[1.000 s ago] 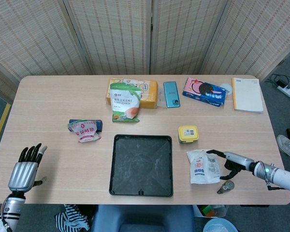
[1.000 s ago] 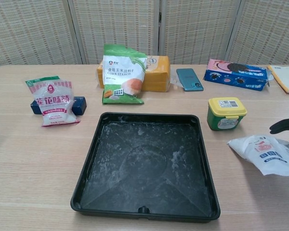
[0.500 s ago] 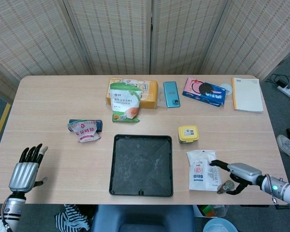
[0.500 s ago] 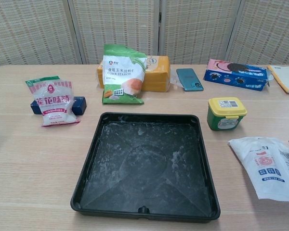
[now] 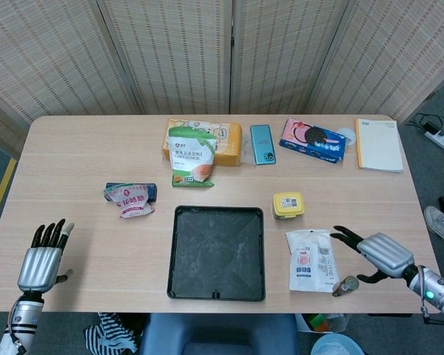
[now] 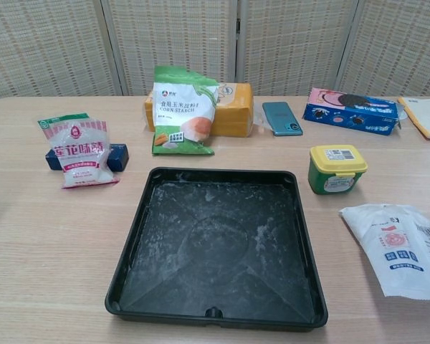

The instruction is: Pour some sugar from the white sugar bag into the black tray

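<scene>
On the wooden table [image 5: 81,148], the yellow tub [image 6: 336,169] sits between black tray [image 6: 216,247] and sugar bag [image 6: 398,247], both hands released.

Sugar bag [image 5: 312,259] right of tray [image 5: 217,253], on table [image 5: 89,163].

Both hands: ribbed silver-grey back plates, black fingers. Left hand [image 5: 38,264] on a banded silver wrist. Right hand [image 5: 377,255] wrist shows a green light.

Bare table [image 5: 74,214] left of black tray [image 5: 217,251], yellow-lidded tub [image 5: 288,205] crowding white sugar bag [image 5: 311,259]
</scene>
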`<state>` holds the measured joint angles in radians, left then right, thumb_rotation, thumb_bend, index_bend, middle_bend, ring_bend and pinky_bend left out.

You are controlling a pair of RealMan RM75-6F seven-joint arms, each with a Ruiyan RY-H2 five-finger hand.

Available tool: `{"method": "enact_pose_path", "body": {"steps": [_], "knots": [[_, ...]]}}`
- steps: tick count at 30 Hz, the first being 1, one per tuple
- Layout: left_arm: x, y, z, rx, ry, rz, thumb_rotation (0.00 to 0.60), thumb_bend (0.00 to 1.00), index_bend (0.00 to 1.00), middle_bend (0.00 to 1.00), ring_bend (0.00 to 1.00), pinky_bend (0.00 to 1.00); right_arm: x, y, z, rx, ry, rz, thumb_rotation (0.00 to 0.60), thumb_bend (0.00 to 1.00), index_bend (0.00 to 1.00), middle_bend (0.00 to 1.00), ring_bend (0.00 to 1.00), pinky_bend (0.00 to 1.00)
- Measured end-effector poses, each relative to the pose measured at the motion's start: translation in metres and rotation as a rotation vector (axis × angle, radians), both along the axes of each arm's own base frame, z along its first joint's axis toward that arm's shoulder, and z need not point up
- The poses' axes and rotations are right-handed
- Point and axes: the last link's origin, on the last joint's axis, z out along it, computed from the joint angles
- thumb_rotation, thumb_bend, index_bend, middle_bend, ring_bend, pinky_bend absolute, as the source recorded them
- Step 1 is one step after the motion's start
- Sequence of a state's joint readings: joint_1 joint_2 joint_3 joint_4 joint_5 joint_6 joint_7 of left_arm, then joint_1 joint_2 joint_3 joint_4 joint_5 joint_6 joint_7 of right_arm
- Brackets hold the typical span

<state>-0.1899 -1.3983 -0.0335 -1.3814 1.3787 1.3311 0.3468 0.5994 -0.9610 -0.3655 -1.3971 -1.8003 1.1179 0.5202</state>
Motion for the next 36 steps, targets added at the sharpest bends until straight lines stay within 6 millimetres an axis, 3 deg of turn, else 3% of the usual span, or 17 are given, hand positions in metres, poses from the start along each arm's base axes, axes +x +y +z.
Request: {"method": "enact_pose_path", "body": {"steps": [17,27,36], "knots": [[-0.01,0.008,-0.016,0.027,0.075,0.058,0.6,0.17,0.0,0.0,0.01,0.0,-0.025,-0.027,-0.027,0.02,0.159,0.305,0.6,0.28,0.0,0.0,0.77,0.92],[-0.009,0.007,-0.013,0.036,0.066,0.051,0.6,0.17,0.0,0.0,0.01,0.0,-0.033,-0.009,-0.037,0.008,0.195,0.388,0.6,0.28,0.0,0.0,0.76,0.92],[-0.008,0.006,-0.011,0.045,0.071,0.039,0.6,0.17,0.0,0.0,0.01,0.0,-0.045,0.001,-0.059,-0.051,0.177,0.395,0.6,0.28,0.0,0.0,0.76,0.92]]}}
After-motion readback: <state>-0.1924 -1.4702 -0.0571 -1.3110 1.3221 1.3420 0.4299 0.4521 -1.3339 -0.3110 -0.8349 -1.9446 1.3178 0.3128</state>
